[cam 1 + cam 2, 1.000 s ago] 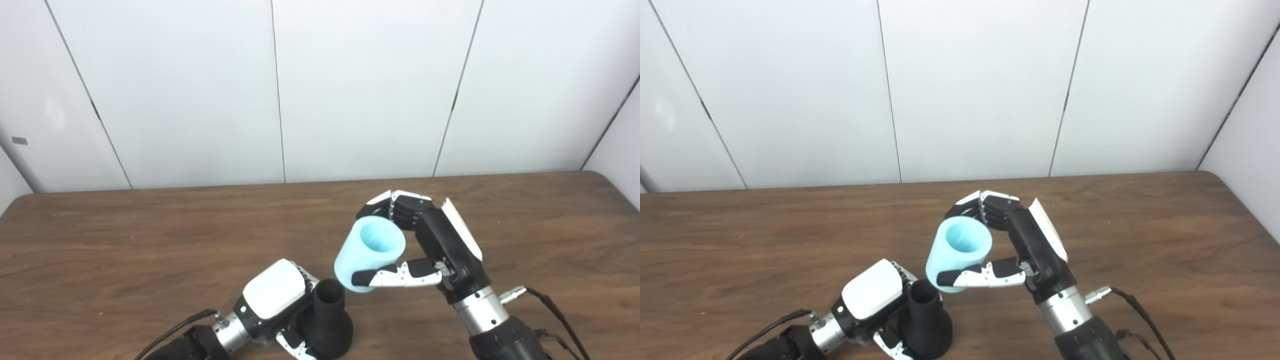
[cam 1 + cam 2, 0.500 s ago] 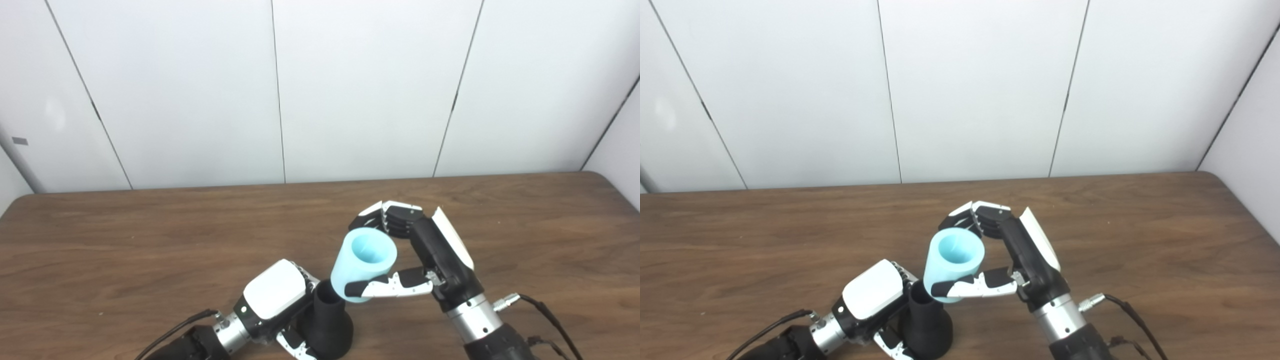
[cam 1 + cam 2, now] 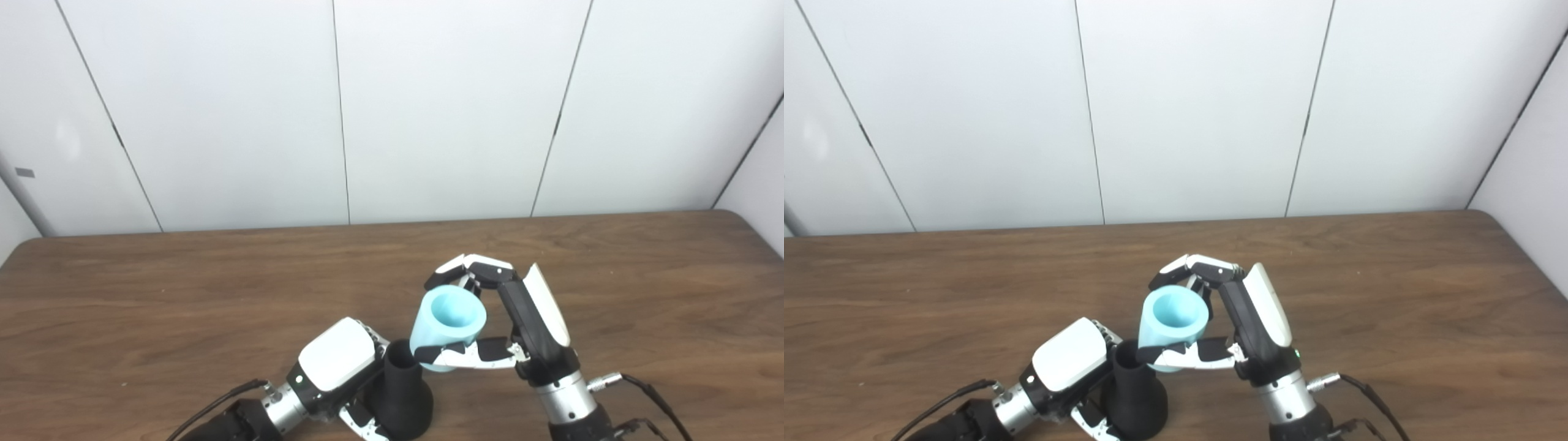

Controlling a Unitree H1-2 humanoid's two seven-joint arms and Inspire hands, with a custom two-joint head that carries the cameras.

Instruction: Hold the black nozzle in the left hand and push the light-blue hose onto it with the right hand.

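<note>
**Nozzle and hose, held at near edge of desk**

Black nozzle (image 3: pixel 401 392): standing upright on the wooden desk (image 3: pixel 153 306), mouth up; left hand (image 3: pixel 337 367) is wrapping its left side. Light-blue hose (image 3: pixel 447 321): tilting just right of and above the nozzle mouth, lower end nearly touching the rim; right hand (image 3: pixel 502 324) is gripping it between fingers and thumb.

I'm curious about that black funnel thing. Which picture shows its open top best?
The left eye view: the nozzle's mouth shows as a dark opening beside the hose. In the right eye view the nozzle stands just as whole, but the right hand's thumb crosses its rim.
</note>
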